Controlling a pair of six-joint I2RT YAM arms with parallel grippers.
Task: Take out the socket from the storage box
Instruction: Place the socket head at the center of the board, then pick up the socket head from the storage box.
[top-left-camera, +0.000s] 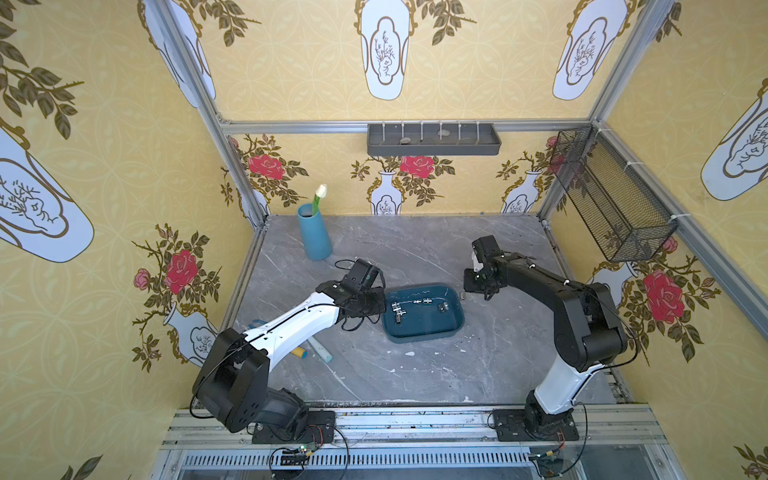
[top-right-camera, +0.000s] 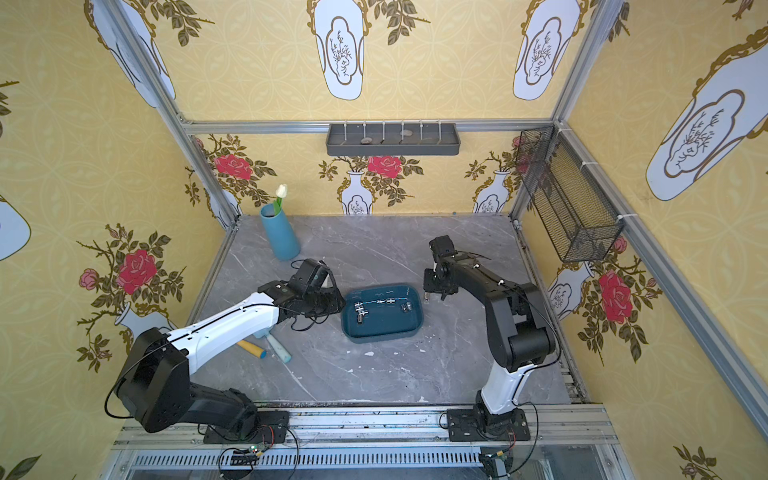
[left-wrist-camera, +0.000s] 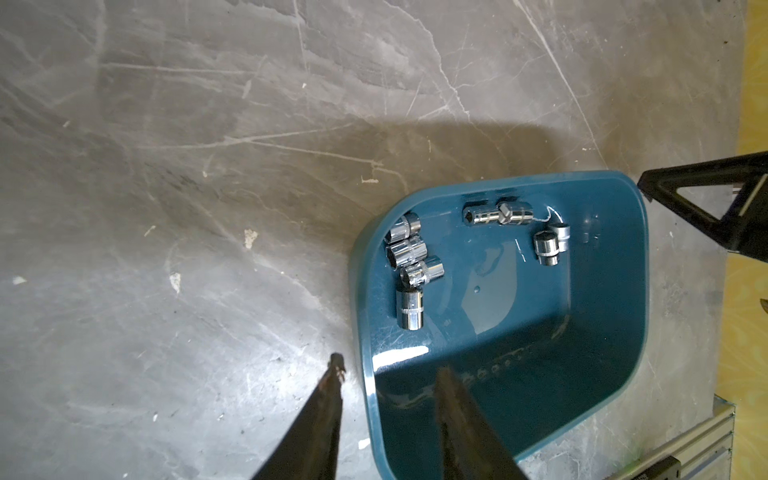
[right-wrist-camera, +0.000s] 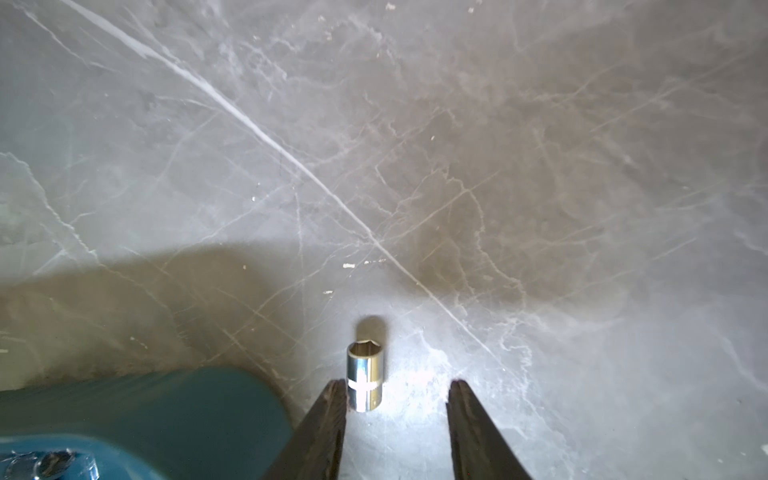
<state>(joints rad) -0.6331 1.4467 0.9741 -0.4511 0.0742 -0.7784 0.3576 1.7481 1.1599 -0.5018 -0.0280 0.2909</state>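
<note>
The teal storage box sits mid-table with several chrome sockets lying inside it. One socket lies on its side on the marble just outside the box's right end. My right gripper hangs over it, open; the socket is beside one finger and not clamped. My left gripper is at the box's left end with its jaws apart. One finger is outside the rim, the other inside, and a gap shows beside the rim.
A blue vase with a white tulip stands at the back left. Two handled tools lie under the left arm. A grey compartment tray hangs on the back wall and a black mesh basket on the right wall.
</note>
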